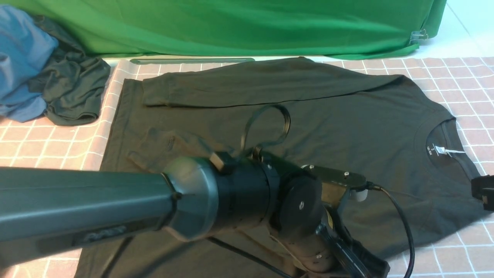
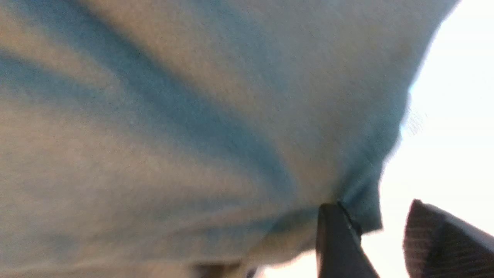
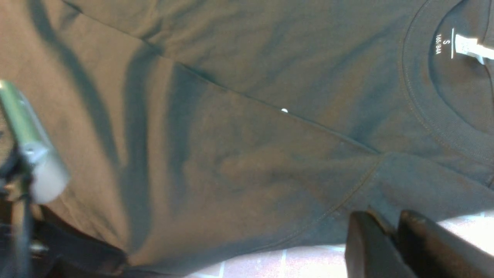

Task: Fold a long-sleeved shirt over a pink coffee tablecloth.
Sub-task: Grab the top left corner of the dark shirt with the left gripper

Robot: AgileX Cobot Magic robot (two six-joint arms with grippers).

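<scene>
Blurred cloth, probably the long-sleeved shirt [image 2: 193,135], fills the left wrist view.

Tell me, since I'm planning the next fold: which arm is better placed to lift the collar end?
Right, probably: the right gripper is part open above the long-sleeved shirt's shoulder edge by the collar; the left gripper is open, farther off.

The long-sleeved shirt [image 1: 308,127] is soft, matt black knit cloth; its neck label [image 1: 451,150] is white tape. The pink coffee tablecloth [image 1: 38,143] beneath is matt woven fabric. At my twelve o'clock the green backdrop cloth [image 1: 231,27] has a faint sheen. My left arm [image 1: 77,200] looks like smooth satin-grey metal; on my left gripper [image 2: 372,204] the fingers [image 2: 444,243] are matt black, one finely ribbed.
</scene>
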